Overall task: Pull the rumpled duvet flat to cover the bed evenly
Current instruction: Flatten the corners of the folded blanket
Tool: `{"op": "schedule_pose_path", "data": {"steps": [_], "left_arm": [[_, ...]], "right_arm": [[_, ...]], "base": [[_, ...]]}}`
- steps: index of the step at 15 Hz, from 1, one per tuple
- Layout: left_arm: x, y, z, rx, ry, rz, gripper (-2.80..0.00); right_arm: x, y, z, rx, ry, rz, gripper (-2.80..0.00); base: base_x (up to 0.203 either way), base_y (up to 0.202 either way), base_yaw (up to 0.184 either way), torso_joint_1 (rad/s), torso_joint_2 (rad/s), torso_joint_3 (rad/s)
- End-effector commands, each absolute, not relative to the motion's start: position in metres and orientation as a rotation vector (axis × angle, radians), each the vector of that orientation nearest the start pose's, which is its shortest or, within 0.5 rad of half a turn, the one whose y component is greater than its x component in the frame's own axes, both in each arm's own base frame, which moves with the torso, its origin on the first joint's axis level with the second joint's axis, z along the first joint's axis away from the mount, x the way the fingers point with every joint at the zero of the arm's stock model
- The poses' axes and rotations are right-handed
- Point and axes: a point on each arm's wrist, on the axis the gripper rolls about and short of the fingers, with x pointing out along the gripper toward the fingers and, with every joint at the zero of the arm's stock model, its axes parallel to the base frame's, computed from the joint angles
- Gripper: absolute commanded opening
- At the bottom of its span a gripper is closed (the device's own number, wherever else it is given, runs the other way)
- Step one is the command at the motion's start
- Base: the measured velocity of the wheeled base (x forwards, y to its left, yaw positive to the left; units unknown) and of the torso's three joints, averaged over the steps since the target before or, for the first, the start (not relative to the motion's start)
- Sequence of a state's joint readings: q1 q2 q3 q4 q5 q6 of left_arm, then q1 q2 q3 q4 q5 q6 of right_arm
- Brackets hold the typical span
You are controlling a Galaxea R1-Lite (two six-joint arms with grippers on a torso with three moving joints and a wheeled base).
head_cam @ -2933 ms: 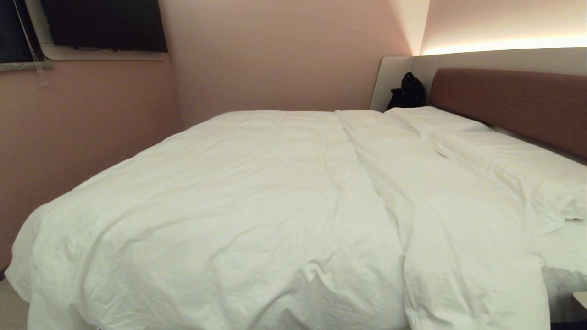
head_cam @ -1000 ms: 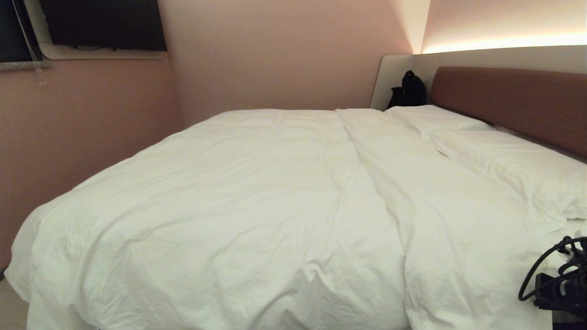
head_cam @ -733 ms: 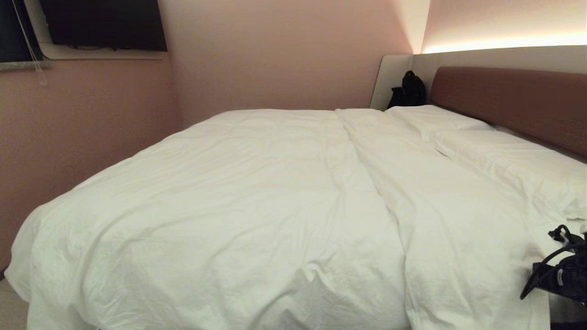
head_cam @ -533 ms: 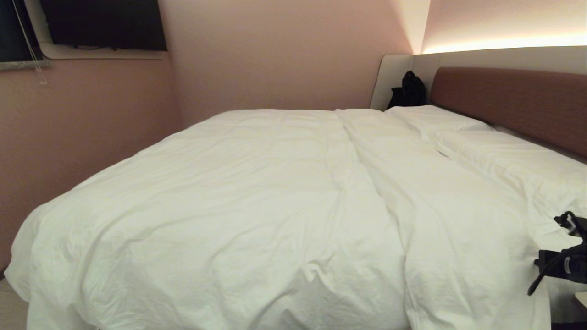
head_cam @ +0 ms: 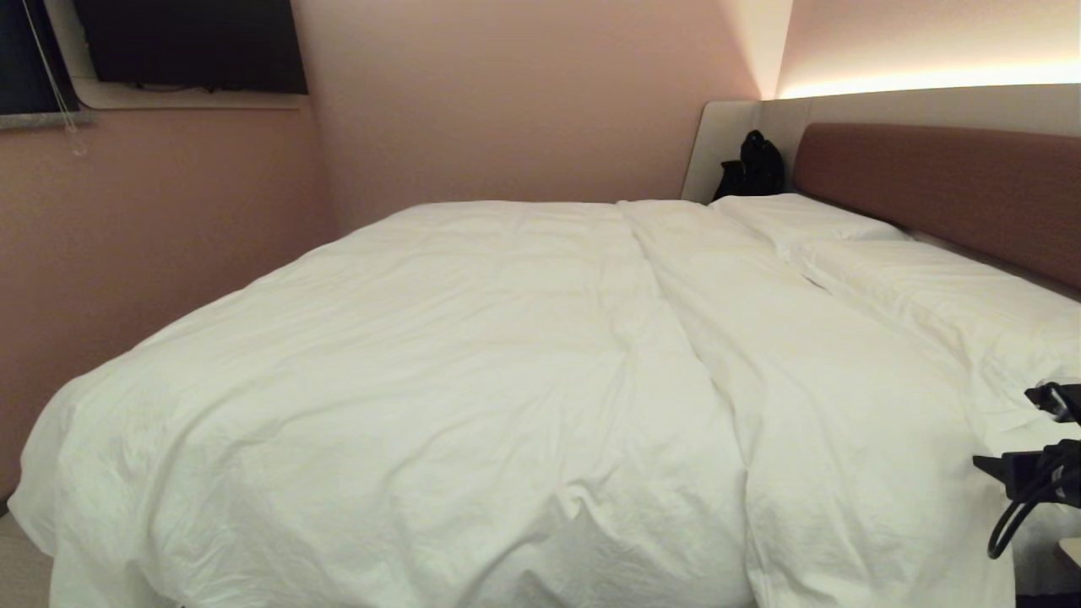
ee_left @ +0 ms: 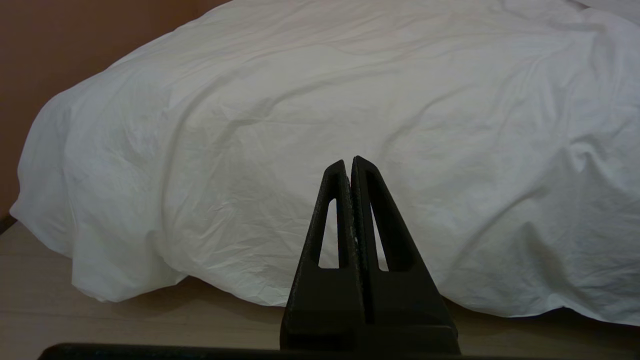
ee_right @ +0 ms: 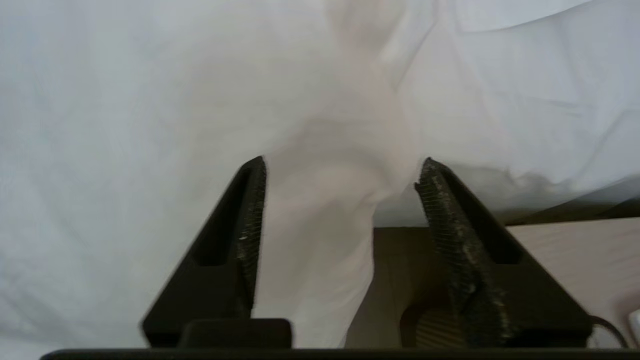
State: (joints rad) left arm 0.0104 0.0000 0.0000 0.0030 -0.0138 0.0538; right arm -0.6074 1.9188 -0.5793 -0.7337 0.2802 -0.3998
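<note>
The bed (head_cam: 946,181) filled the pink-walled room, and the duvet (head_cam: 439,371) lay spread across it, soft, puffy and creased, spilling over the near edge. It would drag and bunch, best pinched at a hanging corner. The right gripper (ee_right: 340,175) had fingers apart around a fold; the left gripper (ee_left: 350,162) hung shut.
</note>
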Motion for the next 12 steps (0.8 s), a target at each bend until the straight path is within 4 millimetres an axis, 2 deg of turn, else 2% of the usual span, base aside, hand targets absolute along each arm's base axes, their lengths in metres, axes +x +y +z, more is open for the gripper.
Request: {"op": "schedule_pose_path", "data": {"steps": [1,6,10,12], "left_arm": [[-0.023,-0.001,0.075,0.054,0.003,-0.003,-2.80],[-0.023,-0.001,0.075,0.054,0.003,-0.003,-2.80],[-0.023,-0.001,0.075,0.054,0.003,-0.003,-2.80],[-0.023,-0.001,0.075,0.054,0.003,-0.003,-2.80]], "right_arm": [[0.242,-0.160,0.069,-0.136,0.611,-0.172,0.00],[0.239,-0.158,0.036,-0.084,0.717,-0.117,0.00],[0.255,-0.170,0.006,-0.069,0.780,-0.114,0.00],[0.261,-0.174,-0.003,-0.080,0.802,-0.131,0.00]], "base": [[0.000,0.000,0.000,0.000,0.00,0.000],[0.000,0.000,0.000,0.000,0.00,0.000],[0.000,0.000,0.000,0.000,0.00,0.000],[0.000,0.000,0.000,0.000,0.00,0.000]]}}
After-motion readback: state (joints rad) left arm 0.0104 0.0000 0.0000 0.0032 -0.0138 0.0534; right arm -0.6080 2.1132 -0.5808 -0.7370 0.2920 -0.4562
